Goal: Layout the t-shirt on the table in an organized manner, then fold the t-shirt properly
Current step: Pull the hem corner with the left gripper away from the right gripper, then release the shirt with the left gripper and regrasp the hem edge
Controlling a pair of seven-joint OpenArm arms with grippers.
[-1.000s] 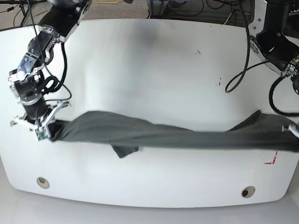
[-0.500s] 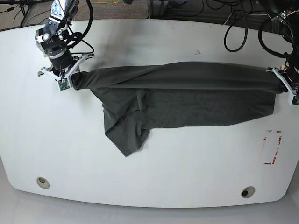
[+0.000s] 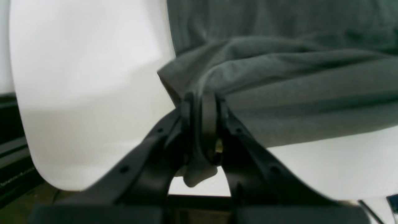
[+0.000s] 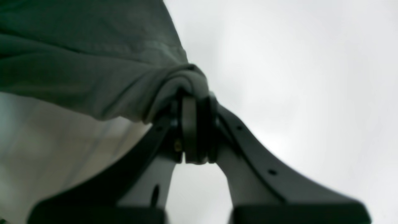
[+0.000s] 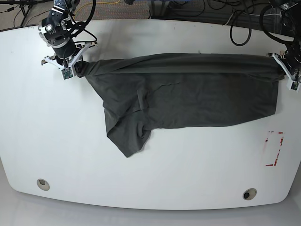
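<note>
Stretching between left claw [image 5: 284, 67] and right claw [image 5: 71, 67], both pinching it: t-shirt [image 5: 188, 92] on table [image 5: 155, 179].

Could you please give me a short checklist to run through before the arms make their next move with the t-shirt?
1. Left gripper shut on the t-shirt: ok, cloth bunched between its closed fingers.
2. Right gripper shut on the cloth: ok, fabric wraps its fingertips.
3. Top edge taut between both grips: ok, it runs nearly straight across the base view.
4. Shirt lying flat on the table: not ok, the lower corner near the right gripper's side is bunched and folded over.
5. Cloth clear of the red rectangle mark: ok.
6. Which edge is gripped, hem or shoulders: cannot tell.
</note>
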